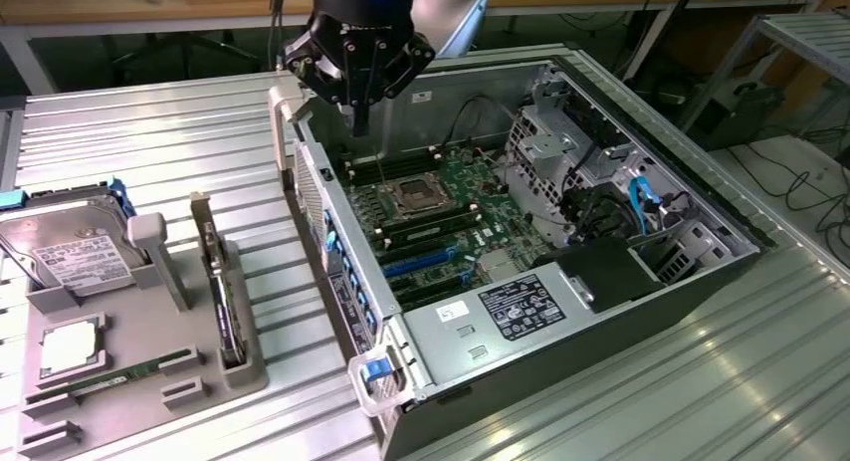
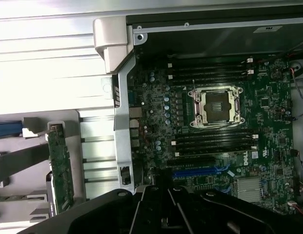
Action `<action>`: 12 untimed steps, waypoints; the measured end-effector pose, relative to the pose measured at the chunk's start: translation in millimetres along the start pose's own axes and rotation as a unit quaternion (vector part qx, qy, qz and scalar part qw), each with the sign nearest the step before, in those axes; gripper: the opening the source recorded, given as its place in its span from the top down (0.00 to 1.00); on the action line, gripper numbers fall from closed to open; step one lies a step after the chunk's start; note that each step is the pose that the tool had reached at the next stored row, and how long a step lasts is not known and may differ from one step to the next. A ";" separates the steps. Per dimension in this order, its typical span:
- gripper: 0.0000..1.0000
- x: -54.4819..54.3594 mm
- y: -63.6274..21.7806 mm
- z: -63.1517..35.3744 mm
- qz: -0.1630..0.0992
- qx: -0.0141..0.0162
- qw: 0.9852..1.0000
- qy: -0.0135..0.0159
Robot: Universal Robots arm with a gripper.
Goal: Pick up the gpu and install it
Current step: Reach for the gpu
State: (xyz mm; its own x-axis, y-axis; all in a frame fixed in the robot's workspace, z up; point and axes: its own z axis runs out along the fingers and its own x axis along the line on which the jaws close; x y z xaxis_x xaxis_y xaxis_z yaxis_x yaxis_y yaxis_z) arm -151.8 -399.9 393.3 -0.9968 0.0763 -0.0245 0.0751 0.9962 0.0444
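One ribbed metal tabletop carried everything. On it an open computer case lay on its side, its green main board facing up with the bare processor socket near the middle. To the exterior view's left of the case sat a grey holder with several slots. The black hand hung over the far corner of the case, above the board and touching nothing; its fingers looked closed together and empty. A silver hard drive leaned in the holder's far left part. The gpu stood on its long edge in the holder's slot nearest the case, well apart from the hand. Its long axis ran from near to far in the exterior view, roughly along the case's side wall, so it showed as a thin upright strip. A narrow memory stick stood on edge in the holder's near part.
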 end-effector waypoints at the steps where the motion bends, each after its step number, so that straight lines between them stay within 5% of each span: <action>1: 0.89 0.7 -0.1 0.0 0.000 0.000 1.000 0.000; 12: 0.89 7.9 -1.0 -0.1 0.000 0.000 1.000 0.000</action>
State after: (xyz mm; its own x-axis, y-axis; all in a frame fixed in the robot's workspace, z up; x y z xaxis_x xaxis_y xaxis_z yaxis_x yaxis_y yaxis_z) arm -159.7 -400.3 393.2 -0.9968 0.0762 -0.0245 0.0751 0.9962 0.0444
